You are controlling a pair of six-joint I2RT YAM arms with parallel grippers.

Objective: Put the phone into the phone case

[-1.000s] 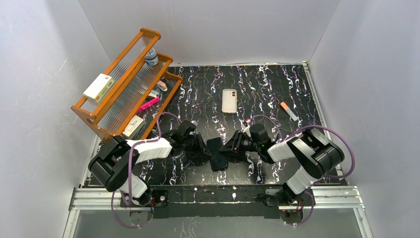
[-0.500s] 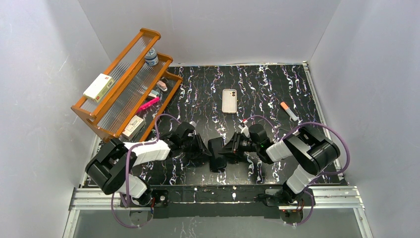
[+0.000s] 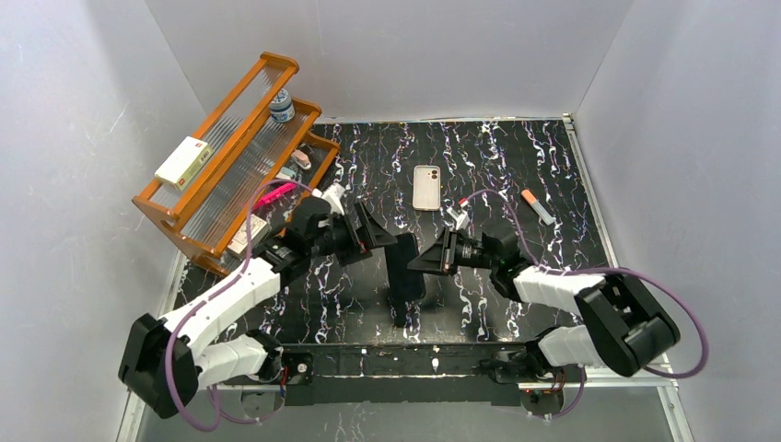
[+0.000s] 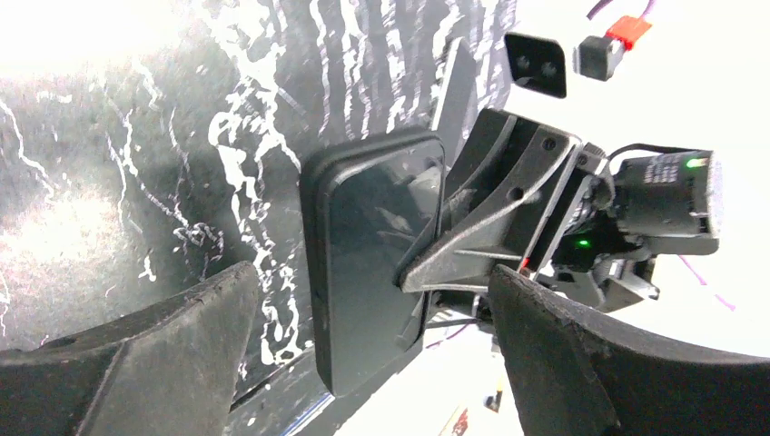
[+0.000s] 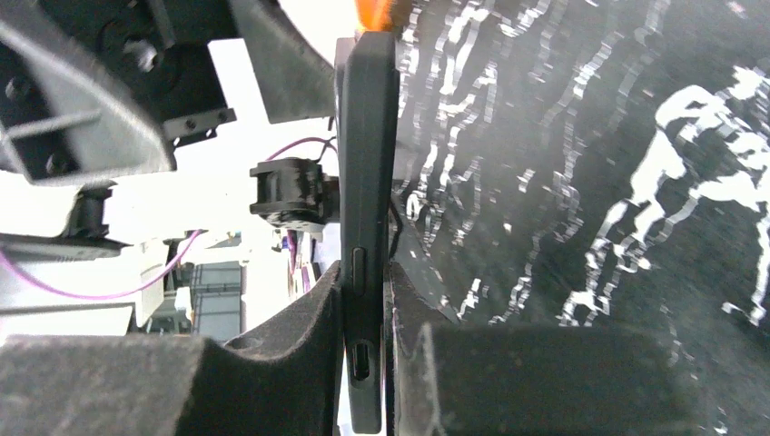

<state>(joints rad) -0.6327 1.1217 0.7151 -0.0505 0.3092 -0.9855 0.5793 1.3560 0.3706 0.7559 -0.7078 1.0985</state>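
Observation:
The phone (image 3: 405,267) is a flat black slab held roughly level above the middle of the table, between the two arms. My right gripper (image 3: 420,261) is shut on its right edge; in the right wrist view both pads (image 5: 309,350) press the faces of the phone (image 5: 368,182). To the phone's left my left gripper (image 3: 373,231) is open and does not touch it. In the left wrist view the phone (image 4: 372,263) stands off beyond the wide-apart fingers (image 4: 182,350). The cream phone case (image 3: 425,187) lies flat farther back.
A wooden rack (image 3: 230,157) with boxes, a jar and small items stands at the back left, close to the left arm. An orange-capped marker (image 3: 537,206) lies at the right. White walls enclose the marbled black table (image 3: 497,147).
The left gripper opened, let go of the phone and drew back up and to the left. The right gripper closed on the phone and now carries it alone, slightly farther back.

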